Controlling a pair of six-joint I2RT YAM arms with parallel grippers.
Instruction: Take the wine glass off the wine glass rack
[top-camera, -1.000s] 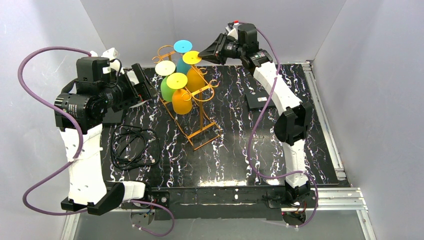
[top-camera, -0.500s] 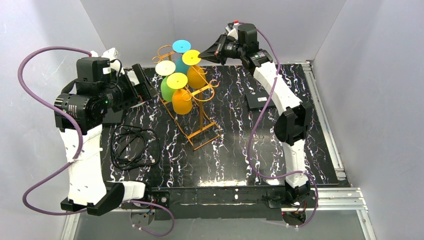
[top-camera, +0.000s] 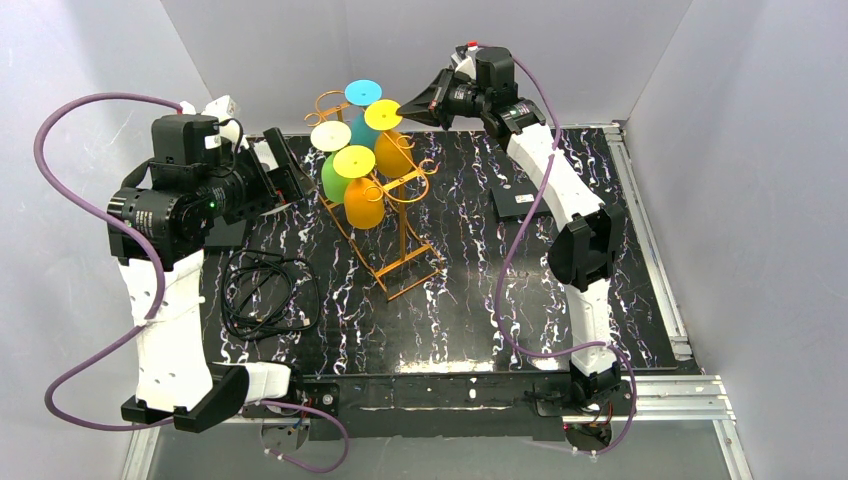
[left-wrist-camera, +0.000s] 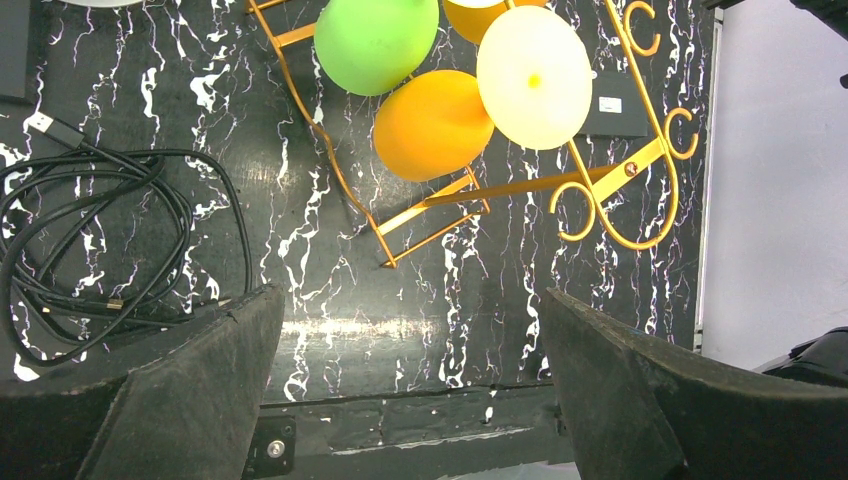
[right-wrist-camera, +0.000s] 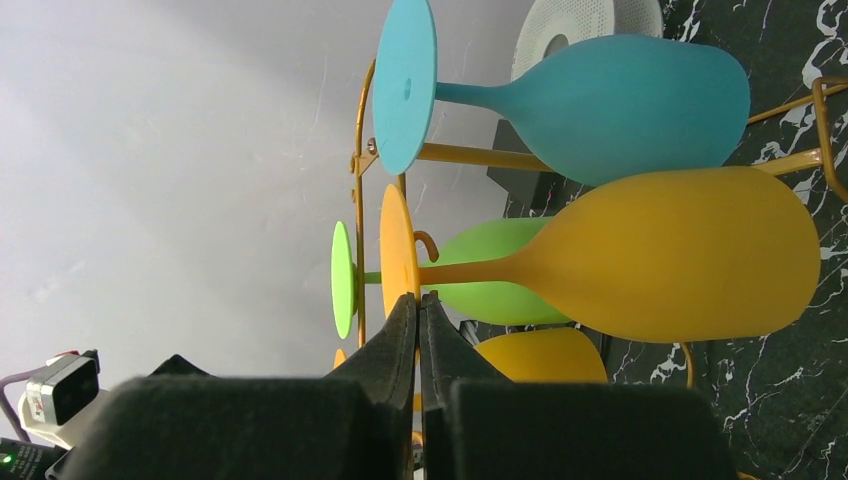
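Observation:
The orange-gold wire wine glass rack (top-camera: 398, 250) stands at the back middle of the table with several coloured glasses hanging upside down. My right gripper (top-camera: 403, 107) is shut on the rim of the yellow base disc (top-camera: 383, 115) of an orange wine glass (right-wrist-camera: 680, 255), which still hangs on the rack (right-wrist-camera: 470, 155). Its fingertips (right-wrist-camera: 403, 318) pinch the disc's edge (right-wrist-camera: 397, 250). A teal glass (right-wrist-camera: 620, 105) and a green glass (right-wrist-camera: 490, 285) hang beside it. My left gripper (top-camera: 292, 172) is open and empty, left of the rack; it also shows in the left wrist view (left-wrist-camera: 410, 300).
A coil of black cable (top-camera: 262, 295) lies at the left front. A small black box (top-camera: 518, 203) lies right of the rack. A round white spool (right-wrist-camera: 580, 20) shows behind the glasses. Grey walls enclose the table on three sides.
The right gripper's jaws look slightly narrower on the yellow base than a second ago. Nothing else has visibly moved.

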